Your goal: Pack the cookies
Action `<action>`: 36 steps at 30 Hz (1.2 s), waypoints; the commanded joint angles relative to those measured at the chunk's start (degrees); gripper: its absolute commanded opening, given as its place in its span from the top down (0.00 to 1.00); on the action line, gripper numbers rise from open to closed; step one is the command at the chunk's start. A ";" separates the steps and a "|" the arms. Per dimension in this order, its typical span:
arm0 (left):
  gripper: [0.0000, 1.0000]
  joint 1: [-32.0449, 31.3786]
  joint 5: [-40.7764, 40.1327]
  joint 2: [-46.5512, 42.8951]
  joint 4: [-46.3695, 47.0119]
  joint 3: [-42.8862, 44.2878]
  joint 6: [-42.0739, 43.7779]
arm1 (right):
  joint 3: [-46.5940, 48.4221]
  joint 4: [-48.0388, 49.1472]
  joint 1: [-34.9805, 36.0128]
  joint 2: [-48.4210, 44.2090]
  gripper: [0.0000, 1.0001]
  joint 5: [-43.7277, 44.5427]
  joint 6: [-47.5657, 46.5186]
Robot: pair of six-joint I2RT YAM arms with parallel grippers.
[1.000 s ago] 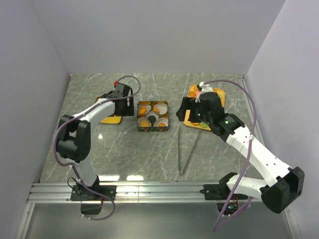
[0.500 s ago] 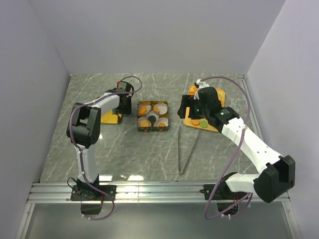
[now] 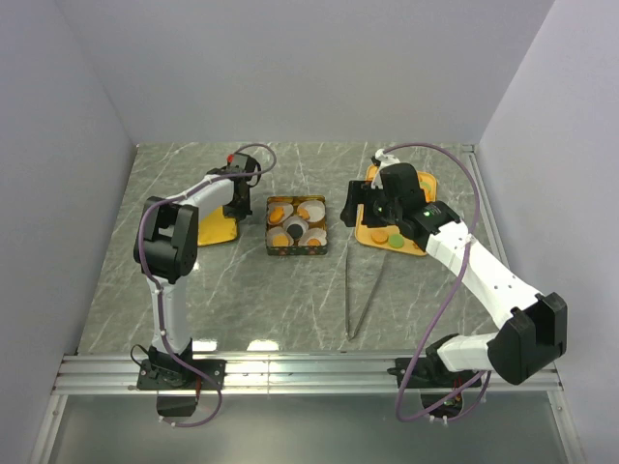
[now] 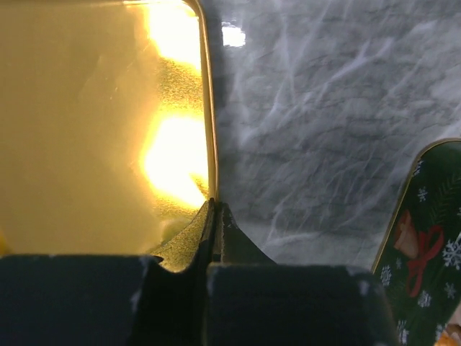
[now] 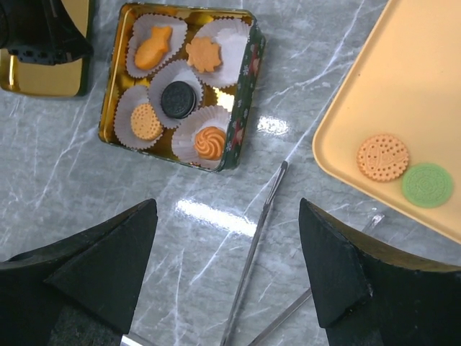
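Note:
Cookies (image 5: 178, 99) sit in white paper cups inside the open green tin (image 5: 248, 72), several orange and one dark. On the yellow tray (image 5: 403, 86) lie a round orange cookie (image 5: 382, 156) and a green one (image 5: 427, 184). My right gripper (image 5: 227, 203) hangs open over the table between tin and tray, holding nothing. My left gripper (image 4: 215, 205) is shut on the right rim of the gold lid (image 4: 94, 130), which lies left of the tin (image 3: 297, 251). From above, the left gripper (image 3: 236, 196) is at the lid's (image 3: 215, 227) right edge.
Metal tongs (image 5: 256, 245) lie on the marble table below my right gripper, their tip near the tin's corner; from above the tongs (image 3: 360, 290) run toward the near edge. A corner of the green tin (image 4: 428, 238) shows right of the left gripper. Walls enclose the table.
My left gripper has closed on the gold lid's rim, and the left arm's elbow swung inward. The right gripper drifted slightly toward the far side, still open.

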 commanded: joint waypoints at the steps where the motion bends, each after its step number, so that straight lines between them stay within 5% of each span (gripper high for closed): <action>1: 0.99 0.52 -3.45 -1.66 -5.78 6.24 -1.74 | 4.22 0.35 -0.33 0.64 0.14 -2.63 -0.46; 10: 0.99 0.60 -2.15 -9.83 -13.69 20.14 -3.68 | 18.01 0.09 -0.77 9.16 0.14 -19.67 4.55; 17: 0.99 0.69 15.40 -22.56 -6.70 21.13 -7.54 | 25.94 10.61 -4.45 16.64 0.15 -40.50 18.59; 22: 1.00 1.57 31.12 -29.87 0.88 18.75 -11.84 | 18.05 42.83 -8.50 18.66 0.15 -53.59 45.16; 27: 0.99 7.54 47.14 -34.62 12.45 21.03 -23.61 | 15.04 74.53 -11.31 22.43 0.13 -57.49 67.86; 30: 0.99 10.44 54.80 -35.86 18.80 20.60 -31.25 | 15.47 85.56 -11.14 23.85 0.11 -56.70 74.23; 36: 0.99 13.52 66.23 -37.53 47.61 14.10 -52.87 | 19.33 97.00 -11.05 27.53 0.10 -55.12 83.99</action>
